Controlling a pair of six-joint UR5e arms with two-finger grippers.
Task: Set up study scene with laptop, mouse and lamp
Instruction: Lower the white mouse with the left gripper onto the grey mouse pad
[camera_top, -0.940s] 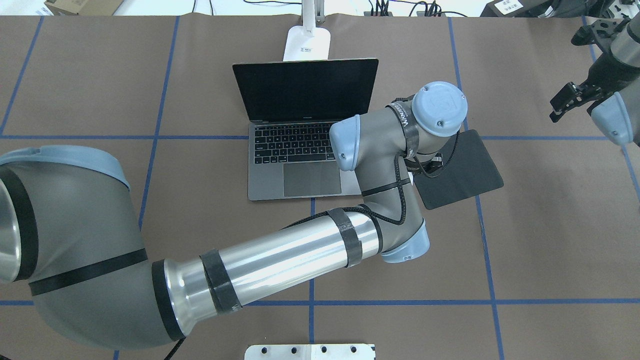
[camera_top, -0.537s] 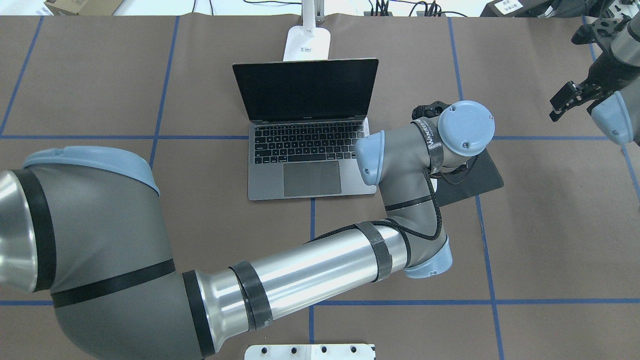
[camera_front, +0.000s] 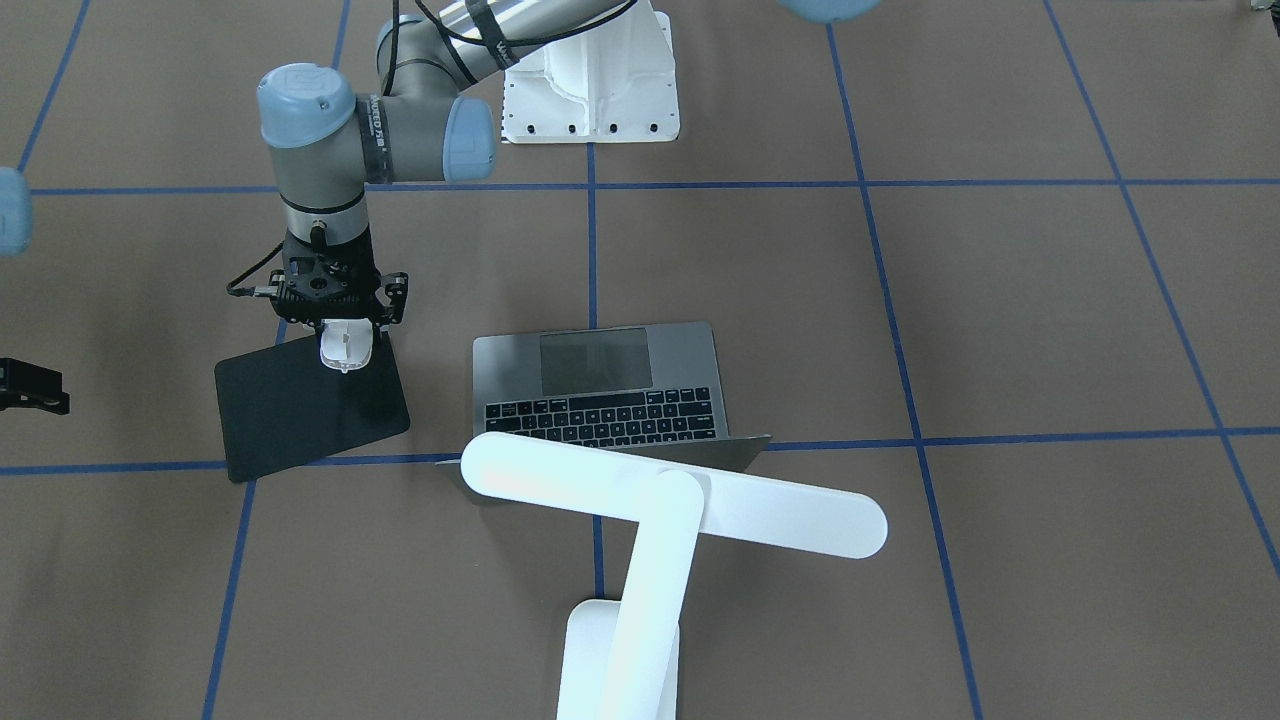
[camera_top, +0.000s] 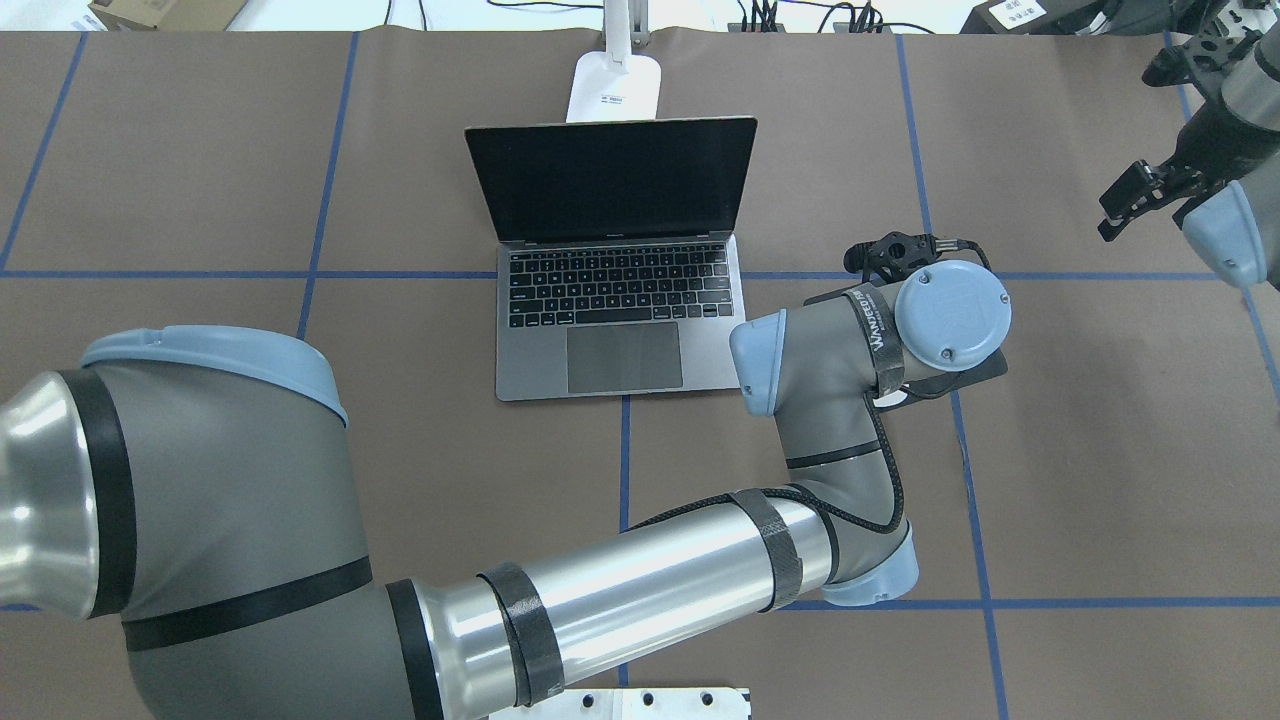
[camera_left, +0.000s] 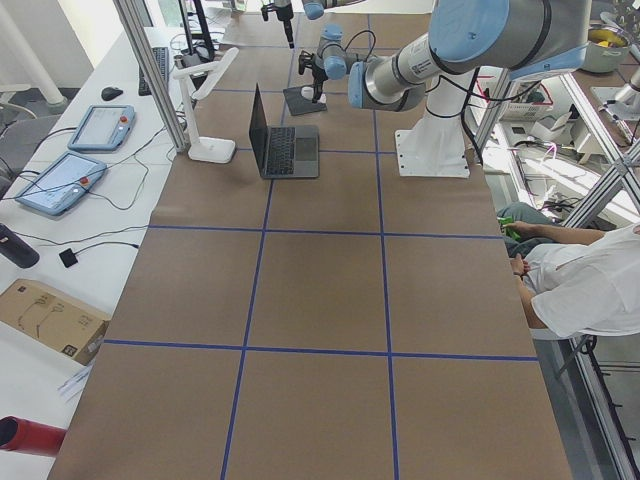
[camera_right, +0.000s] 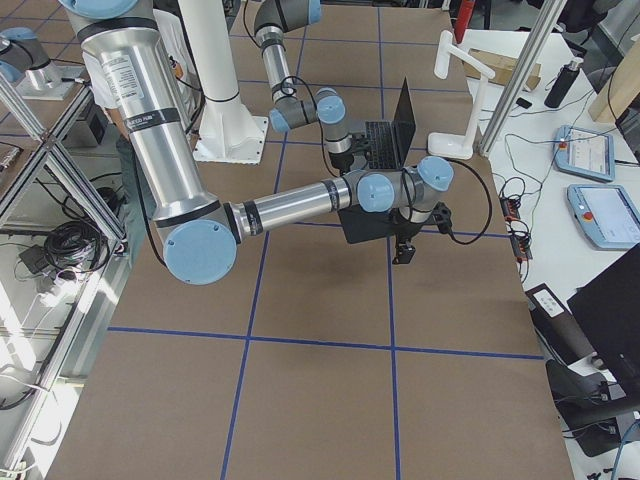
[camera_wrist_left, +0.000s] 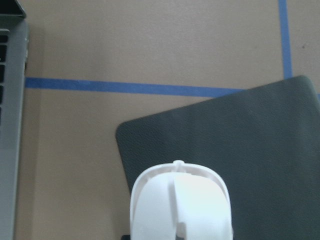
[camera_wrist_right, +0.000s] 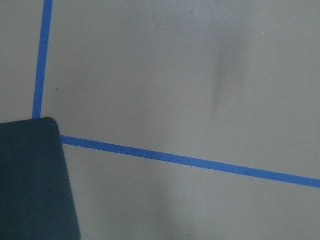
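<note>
My left gripper (camera_front: 343, 330) is shut on the white mouse (camera_front: 345, 350) and holds it over the black mat (camera_front: 300, 415), near the corner closest to the laptop. In the left wrist view the mouse (camera_wrist_left: 181, 205) fills the bottom centre over the mat (camera_wrist_left: 250, 145). The wrist hides the mouse from overhead. The open grey laptop (camera_top: 620, 335) stands mid-table, to the left of the mat in the overhead view. The white lamp (camera_front: 670, 495) stands behind it, with its bar head over the screen and its base (camera_top: 615, 88) at the far edge. My right gripper (camera_top: 1128, 200) hangs at the far right; I cannot tell how its jaws stand.
The table is brown paper with blue tape lines (camera_top: 625, 600). The white robot pedestal (camera_front: 590, 85) sits at the robot's edge. My left forearm (camera_top: 640, 590) crosses the table in front of the laptop. Tablets and cables (camera_left: 70, 170) lie on a side desk.
My left wrist has swung right and back towards the robot, from beside the laptop's right edge to over the mat. The right arm has barely moved.
</note>
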